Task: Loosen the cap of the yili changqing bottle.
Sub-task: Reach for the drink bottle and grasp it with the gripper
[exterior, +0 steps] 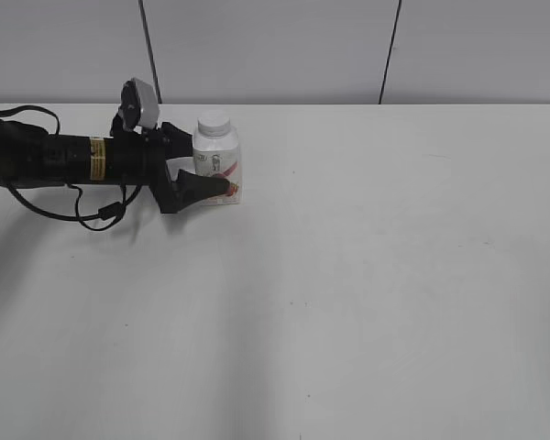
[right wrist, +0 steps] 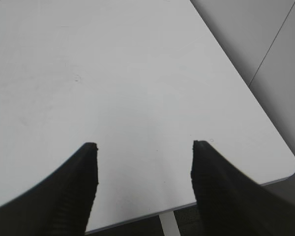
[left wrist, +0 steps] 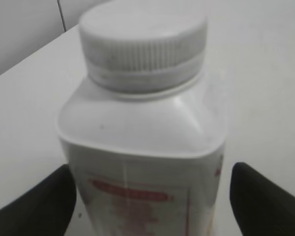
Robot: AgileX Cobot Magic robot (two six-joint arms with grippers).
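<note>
The bottle (exterior: 216,165) stands upright near the back edge of the white counter (exterior: 367,275). The left hand (exterior: 194,163) is closing around its body from both sides, while the right hand (right wrist: 143,147) hangs spread and empty over bare counter. The cap (left wrist: 142,42) seems fully seated, so loosening is not yet begun. The pink-red label (left wrist: 132,196) is too blurred to read.

You can't read the blurred red label on the yili changqing bottle (left wrist: 142,162), whose base the left wrist frame cuts off, and the left gripper (exterior: 204,170) hides its lower side, so finger contact stays uncertain.
</note>
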